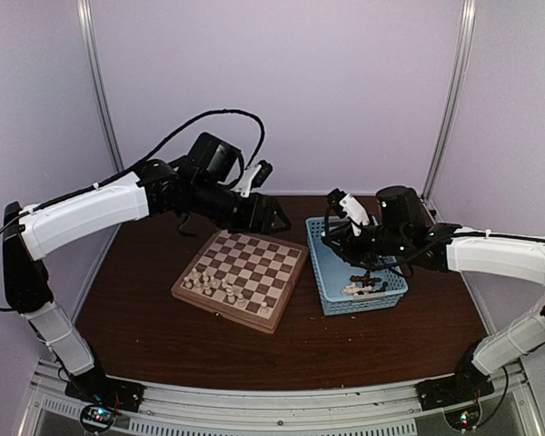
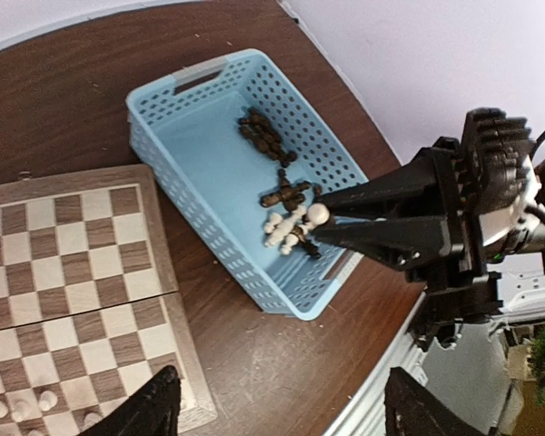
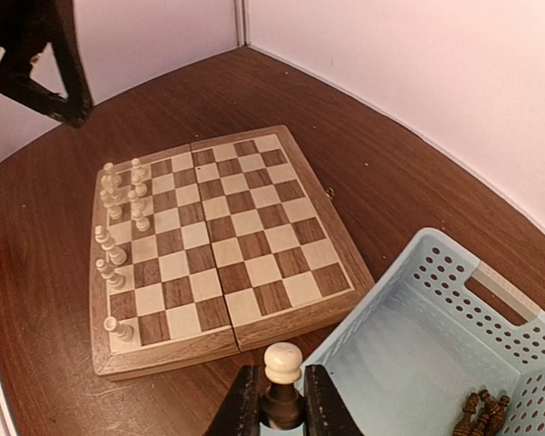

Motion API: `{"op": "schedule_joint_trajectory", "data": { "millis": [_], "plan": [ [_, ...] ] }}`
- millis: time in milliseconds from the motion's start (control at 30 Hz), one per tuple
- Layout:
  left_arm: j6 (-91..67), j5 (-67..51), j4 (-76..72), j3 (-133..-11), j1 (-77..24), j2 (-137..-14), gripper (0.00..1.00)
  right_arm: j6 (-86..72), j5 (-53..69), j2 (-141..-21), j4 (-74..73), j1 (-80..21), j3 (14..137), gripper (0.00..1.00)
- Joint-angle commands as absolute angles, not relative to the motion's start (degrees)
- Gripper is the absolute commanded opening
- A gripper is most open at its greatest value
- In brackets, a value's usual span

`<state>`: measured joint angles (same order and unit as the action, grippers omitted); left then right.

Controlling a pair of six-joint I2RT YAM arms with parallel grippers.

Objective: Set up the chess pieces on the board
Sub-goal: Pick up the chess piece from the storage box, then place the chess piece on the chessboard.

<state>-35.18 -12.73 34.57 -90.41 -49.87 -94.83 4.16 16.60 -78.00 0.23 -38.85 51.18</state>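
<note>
A: So, what does the right gripper (image 3: 282, 401) have?

B: Its fingers (image 3: 239, 409) are pinching a cream-white, round-headed chess piece (image 3: 282, 361) low on the stem. The head stands upright above the tips. The body between the pads is too shadowed to read.

A: And under the fingertips?

B: The light-blue perforated plastic basket (image 2: 191, 200) is directly below them. A cluster of dark brown turned pieces (image 2: 265, 136) and a few cream ones lie loose in it. I'd lift straight up first, so the base clears the basket's wall.

A: Then forward?

B: Yes. The square, thick wooden chessboard with tan and brown checks (image 3: 163, 352) lies ahead of the fingertips, close beside the basket on the dark brown wooden table (image 3: 363, 173). The cream-white standing figurines (image 3: 118, 227) fill two rows along the edge farthest to the left of the fingers. There look to be gaps at the near end.

A: So aim there?

B: I would. Come down vertically over a free square and keep the piece upright. Part the fingers only once the base is seated, since the neighbours stand close and would likely tip easily.

A: Anything beyond?

B: The left gripper (image 1: 272, 218) hangs over the board's far side, fingers spread wide and holding nothing. Give it room.
</note>
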Motion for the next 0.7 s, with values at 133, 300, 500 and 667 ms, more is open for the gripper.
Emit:
{"op": "schedule_joint_trajectory", "data": {
  "millis": [133,300,500,667],
  "plan": [
    [-44.6,-35.3,24.9,-93.0,-45.2,-101.9,0.67,9.2,16.4,-79.3,-2.5,-45.2,56.6,0.15],
    [-45.8,-38.4,23.5,-92.8,-45.1,-103.3,0.61,10.0,15.8,-81.2,-3.5,-47.6,59.1,0.14],
    [-46.7,-41.0,22.6,-92.3,-45.1,-103.8,0.52,10.5,15.5,-82.5,-3.9,-49.2,60.9,0.14],
    [-46.5,-41.3,22.9,-91.8,-45.1,-103.4,0.48,9.9,14.3,-82.9,-3.2,-49.4,61.2,0.11]
  ]
}}
